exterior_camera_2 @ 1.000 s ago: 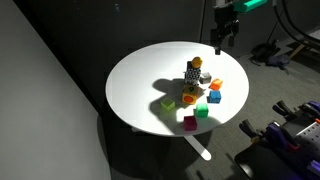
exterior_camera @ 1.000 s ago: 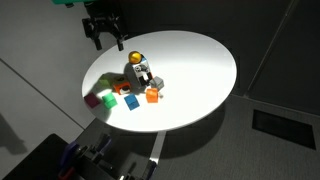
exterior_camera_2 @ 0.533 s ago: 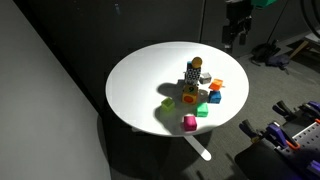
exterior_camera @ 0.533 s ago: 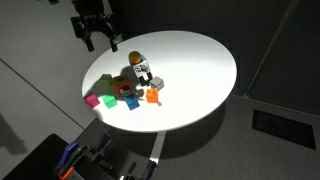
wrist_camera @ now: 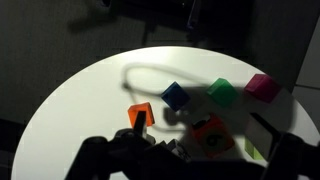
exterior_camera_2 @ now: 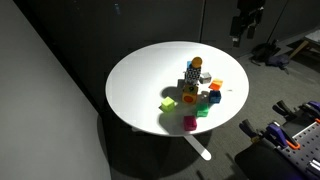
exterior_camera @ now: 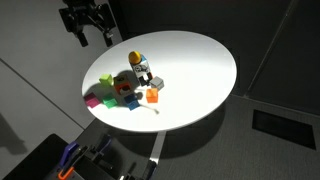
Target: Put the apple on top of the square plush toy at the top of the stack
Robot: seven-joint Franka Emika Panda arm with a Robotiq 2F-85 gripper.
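Observation:
The apple (exterior_camera: 135, 57), a small yellow-orange ball, rests on top of the stack (exterior_camera: 141, 72) near the middle of the round white table; both exterior views show it (exterior_camera_2: 197, 62). The square plush toy (exterior_camera_2: 192, 70) sits just under it, above black-and-white marked pieces. My gripper (exterior_camera: 89, 30) is open and empty. It hangs high above the table, over the cubes, as the exterior view also shows (exterior_camera_2: 243, 25). In the wrist view my dark fingers (wrist_camera: 195, 165) fill the bottom, and part of the stack shows between them.
Loose cubes lie around the stack: orange (exterior_camera: 152, 96), blue (exterior_camera: 133, 101), magenta (exterior_camera: 107, 101) and green (exterior_camera: 92, 100). The wrist view shows blue (wrist_camera: 175, 95), green (wrist_camera: 222, 92), magenta (wrist_camera: 262, 87) and orange (wrist_camera: 139, 115) cubes. The table rim (exterior_camera: 225, 95) drops off to dark floor.
My gripper has moved up and farther away from the stack. The apple and the cubes have not moved.

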